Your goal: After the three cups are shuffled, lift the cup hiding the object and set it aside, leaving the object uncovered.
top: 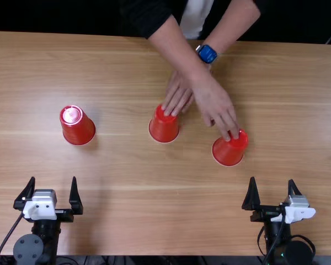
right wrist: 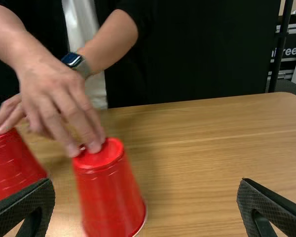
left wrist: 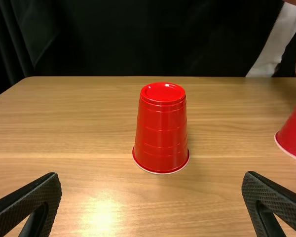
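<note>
Three red cups stand upside down on the wooden table (top: 298,88). The left cup (top: 76,125) (left wrist: 161,128) stands alone. A person's crossed hands rest on the other two: one hand (top: 177,94) on the middle cup (top: 165,125) (right wrist: 10,160), the other hand (top: 218,107) (right wrist: 59,98) on the right cup (top: 230,148) (right wrist: 107,190). The middle cup's edge (left wrist: 293,133) also shows in the left wrist view. My left gripper (top: 51,193) (left wrist: 148,210) is open near the front edge, in front of the left cup. My right gripper (top: 271,194) (right wrist: 148,210) is open near the front edge, right of the right cup. The object is hidden.
The person's forearms, one with a blue watch (top: 207,53), reach in from the far edge over the table's middle. Bare wood lies between the cups and both grippers, and at the far left and far right.
</note>
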